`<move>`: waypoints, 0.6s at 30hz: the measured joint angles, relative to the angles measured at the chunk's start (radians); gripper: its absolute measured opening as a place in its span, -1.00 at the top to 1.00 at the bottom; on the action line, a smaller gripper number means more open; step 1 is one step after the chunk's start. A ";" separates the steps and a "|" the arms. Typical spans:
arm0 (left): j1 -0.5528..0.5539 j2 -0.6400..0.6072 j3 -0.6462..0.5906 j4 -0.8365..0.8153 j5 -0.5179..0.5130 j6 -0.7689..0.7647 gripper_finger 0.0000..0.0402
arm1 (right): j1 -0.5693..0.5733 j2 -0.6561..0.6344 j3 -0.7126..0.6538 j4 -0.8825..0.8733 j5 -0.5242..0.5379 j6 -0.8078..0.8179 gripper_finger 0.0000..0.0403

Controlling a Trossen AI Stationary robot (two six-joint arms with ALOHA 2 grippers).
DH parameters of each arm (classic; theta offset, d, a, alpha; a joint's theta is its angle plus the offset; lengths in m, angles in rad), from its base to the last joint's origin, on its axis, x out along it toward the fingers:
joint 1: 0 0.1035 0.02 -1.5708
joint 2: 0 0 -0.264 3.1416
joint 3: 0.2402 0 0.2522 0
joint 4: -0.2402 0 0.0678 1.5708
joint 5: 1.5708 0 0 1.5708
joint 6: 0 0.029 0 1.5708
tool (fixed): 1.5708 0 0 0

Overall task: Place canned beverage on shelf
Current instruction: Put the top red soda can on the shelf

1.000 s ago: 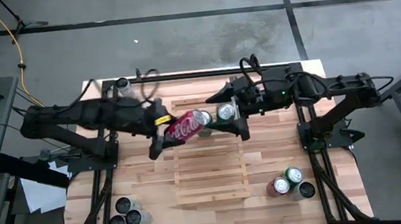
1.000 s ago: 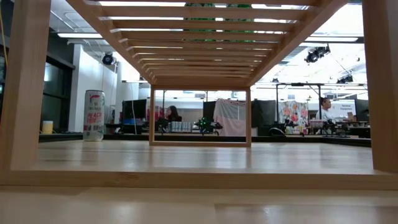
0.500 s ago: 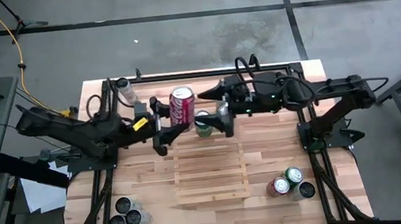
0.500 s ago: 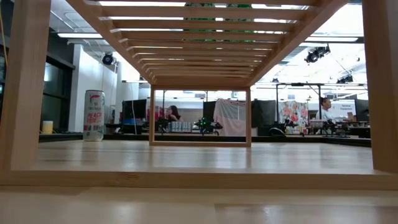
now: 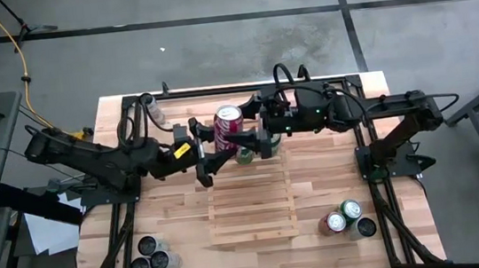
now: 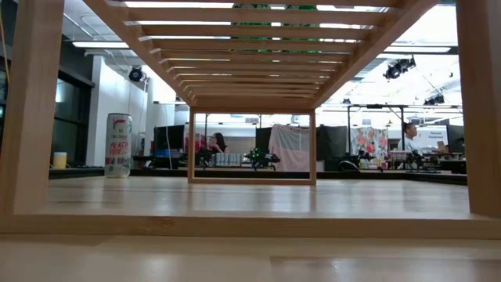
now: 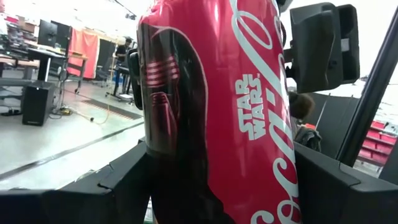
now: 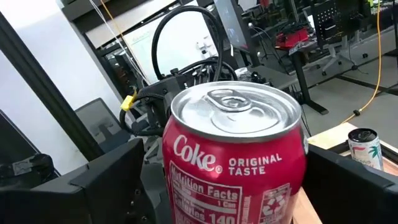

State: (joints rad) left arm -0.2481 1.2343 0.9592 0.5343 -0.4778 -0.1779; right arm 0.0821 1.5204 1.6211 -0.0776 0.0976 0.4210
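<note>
High view | red Coke can [image 5: 228, 123] upright over shelf [image 5: 252, 206] back edge | left gripper [image 5: 210, 146] jaws clamp it | right gripper [image 5: 251, 135] jaws wide, straddling it

The red cola can [image 7: 217, 112] is cut off at top and bottom in the left wrist view; its base is cut off in the right wrist view, so what supports it cannot be told. A green-topped can [image 5: 244, 154] on the pale slatted wooden shelf [image 5: 252, 213] is partly hidden behind the end effectors. In the low view, the shelf's slats hide both arms and part of the green cans above. Labels of the small cans [image 5: 152, 256] near the counter's [image 5: 177, 214] front corners are too small to read.
</note>
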 joint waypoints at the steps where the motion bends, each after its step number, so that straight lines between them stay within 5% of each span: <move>1: 0.000 0.000 0.000 0.000 0.000 0.000 -0.42 | 0.000 0.000 0.000 0.000 0.001 0.000 -0.88; 8: -0.001 0.000 0.000 0.000 0.000 0.016 -0.42 | 0.000 0.000 0.000 -0.002 0.011 0.004 -0.41; 18: 0.000 -0.038 0.000 -0.070 -0.002 0.015 -0.83 | 0.000 -0.008 0.000 -0.044 0.006 -0.032 -0.38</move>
State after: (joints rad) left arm -0.2481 1.1964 0.9592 0.4642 -0.4802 -0.1631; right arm 0.0826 1.5120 1.6211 -0.1217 0.1041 0.3888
